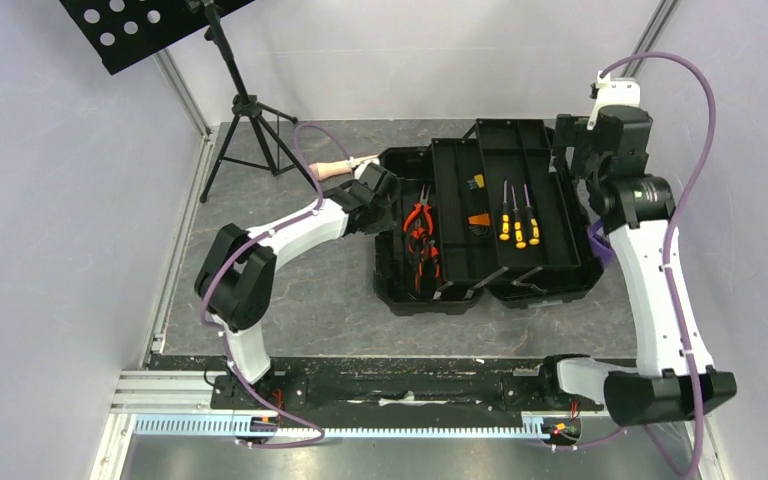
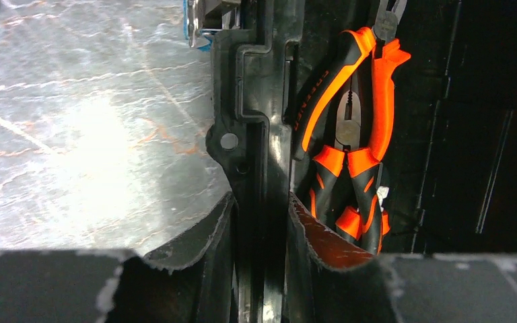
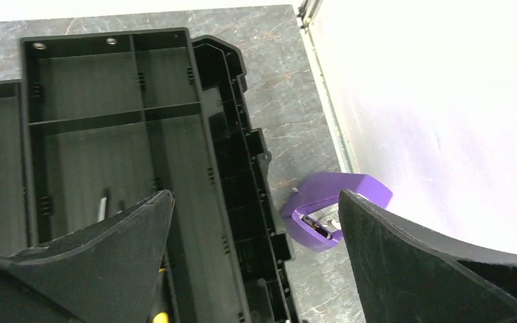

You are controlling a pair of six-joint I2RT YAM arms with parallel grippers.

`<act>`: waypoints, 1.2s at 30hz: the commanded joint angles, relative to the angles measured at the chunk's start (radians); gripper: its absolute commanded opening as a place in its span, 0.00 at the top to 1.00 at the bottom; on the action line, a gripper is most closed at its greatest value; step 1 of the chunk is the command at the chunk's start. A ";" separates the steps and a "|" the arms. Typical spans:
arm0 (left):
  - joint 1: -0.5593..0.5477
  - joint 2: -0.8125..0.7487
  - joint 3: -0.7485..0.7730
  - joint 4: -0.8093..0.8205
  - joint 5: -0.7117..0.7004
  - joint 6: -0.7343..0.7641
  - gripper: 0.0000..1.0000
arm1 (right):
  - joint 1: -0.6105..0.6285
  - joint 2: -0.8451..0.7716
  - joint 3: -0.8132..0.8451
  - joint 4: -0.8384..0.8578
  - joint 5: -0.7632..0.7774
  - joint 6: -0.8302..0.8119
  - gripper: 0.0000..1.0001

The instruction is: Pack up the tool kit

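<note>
The black toolbox (image 1: 390, 290) lies open in the middle of the table, with its tray section on the right. Orange and black pliers (image 1: 420, 235) lie in its left well, and yellow and black screwdrivers (image 1: 518, 222) in the tray. My left gripper (image 1: 385, 190) sits at the box's left wall. In the left wrist view its jaws (image 2: 261, 229) press on both sides of that wall (image 2: 256, 148), with the pliers (image 2: 350, 134) just inside. My right gripper (image 1: 572, 150) hovers open over the box's far right edge (image 3: 242, 175), holding nothing (image 3: 254, 195).
A beige cylindrical handle (image 1: 345, 166) lies just behind my left gripper. A purple stapler-like object (image 3: 323, 202) rests on the table right of the box, near the right wall. A tripod stand (image 1: 245, 110) occupies the back left. A blue latch (image 2: 190, 23) shows on the box's outside.
</note>
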 commanded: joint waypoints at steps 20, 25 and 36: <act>0.137 -0.157 -0.197 -0.150 -0.033 0.028 0.68 | -0.303 0.302 -0.199 0.090 -0.764 -0.067 0.23; 0.137 -0.157 -0.194 -0.148 -0.018 0.027 0.68 | -0.303 0.328 -0.226 0.112 -0.768 -0.069 0.38; 0.134 -0.157 -0.190 -0.121 0.069 0.020 0.68 | -0.256 0.297 -0.248 0.111 -0.651 -0.117 0.79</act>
